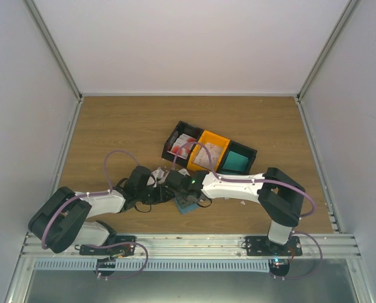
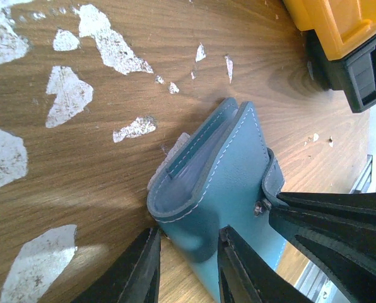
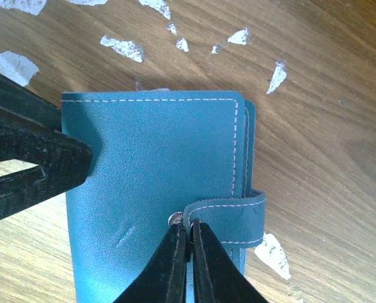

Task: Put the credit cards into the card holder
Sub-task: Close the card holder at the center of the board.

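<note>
The dusty-blue card holder (image 3: 156, 177) lies closed on the wood table, between the two arms in the top view (image 1: 188, 206). My right gripper (image 3: 189, 237) is shut on its strap tab (image 3: 235, 218), right at the snap. My left gripper (image 2: 187, 268) is partly shut around the holder's (image 2: 232, 183) corner. One finger (image 2: 241, 271) rests over the cover and the other finger (image 2: 137, 271) is under the holder. Credit cards, white with red print, lie in the black bin (image 1: 183, 145) and the orange bin (image 1: 208, 154) behind the arms.
The row of bins stands just behind the grippers and ends in a black bin with a teal block (image 1: 237, 161). The orange bin's corner (image 2: 339, 25) is close to the holder. White scraps (image 2: 112, 44) dot the table around it. Walls enclose the table.
</note>
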`<state>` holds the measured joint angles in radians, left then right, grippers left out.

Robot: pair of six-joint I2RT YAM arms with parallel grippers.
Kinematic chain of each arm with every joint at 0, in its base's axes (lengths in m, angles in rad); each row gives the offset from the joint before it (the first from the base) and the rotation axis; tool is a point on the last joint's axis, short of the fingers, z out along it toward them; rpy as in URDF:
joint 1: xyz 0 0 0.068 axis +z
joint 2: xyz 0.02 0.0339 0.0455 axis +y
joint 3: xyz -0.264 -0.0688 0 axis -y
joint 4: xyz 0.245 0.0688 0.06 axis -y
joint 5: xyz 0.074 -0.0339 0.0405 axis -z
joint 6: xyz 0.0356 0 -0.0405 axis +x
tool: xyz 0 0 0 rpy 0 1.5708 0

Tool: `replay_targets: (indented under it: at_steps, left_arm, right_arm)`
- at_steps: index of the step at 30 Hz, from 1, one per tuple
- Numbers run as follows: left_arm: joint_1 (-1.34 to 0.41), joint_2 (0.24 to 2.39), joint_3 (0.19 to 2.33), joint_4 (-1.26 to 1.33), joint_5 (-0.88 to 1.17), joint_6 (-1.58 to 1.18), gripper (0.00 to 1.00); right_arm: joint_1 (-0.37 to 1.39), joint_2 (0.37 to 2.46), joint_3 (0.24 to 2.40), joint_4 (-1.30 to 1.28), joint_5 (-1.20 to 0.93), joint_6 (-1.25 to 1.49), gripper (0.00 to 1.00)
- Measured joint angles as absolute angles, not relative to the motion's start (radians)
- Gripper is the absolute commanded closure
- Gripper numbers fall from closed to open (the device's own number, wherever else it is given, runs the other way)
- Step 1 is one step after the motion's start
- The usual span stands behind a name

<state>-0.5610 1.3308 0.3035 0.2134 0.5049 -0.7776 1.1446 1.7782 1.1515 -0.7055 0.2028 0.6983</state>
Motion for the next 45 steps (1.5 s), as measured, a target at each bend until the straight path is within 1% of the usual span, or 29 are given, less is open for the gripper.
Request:
replay_targets:
  at_steps: [2, 5, 7, 9, 10, 12, 26, 33, 45]
  left_arm:
    - [-0.561, 1.331, 0.303, 0.213, 0.505, -0.777, 0.71]
    - [-0.561, 1.331, 0.303, 0.213, 0.505, -0.777, 0.72]
    - [-0.561, 1.331, 0.303, 0.213, 0.505, -0.776, 0.72]
    - [-0.561, 1.331, 0.303, 0.213, 0.505, -0.776, 0.72]
    - [-0.561, 1.331, 0.303, 0.213, 0.505, -0.776, 0.72]
    - [-0.561, 1.331, 0.303, 0.213, 0.505, -0.776, 0.72]
    - [-0.561, 1.331, 0.303, 0.213, 0.505, -0.776, 0.72]
    - [-0.561, 1.338, 0.303, 0.214, 0.505, -0.776, 0.72]
    - [-0.561, 1.349, 0.303, 0.221, 0.508, -0.775, 0.72]
  right_arm:
    - [1.144, 1.778, 1.151, -0.706, 0.202, 0.701, 0.96]
    - [1.144, 1.773, 1.151, -0.707, 0.201, 0.705, 0.92]
    - [1.144, 1.771, 1.151, -0.707, 0.201, 0.707, 0.91]
    - [1.144, 1.769, 1.151, -0.707, 0.2, 0.708, 0.93]
    - [1.144, 1.768, 1.151, -0.706, 0.2, 0.708, 0.98]
    - [1.143, 1.767, 1.151, -0.707, 0.2, 0.709, 1.0]
    - [1.141, 1.765, 1.151, -0.704, 0.198, 0.704, 1.0]
    - [1.119, 1.722, 1.123, -0.67, 0.165, 0.701, 0.99]
    - [1.103, 1.718, 1.111, -0.661, 0.128, 0.607, 1.0]
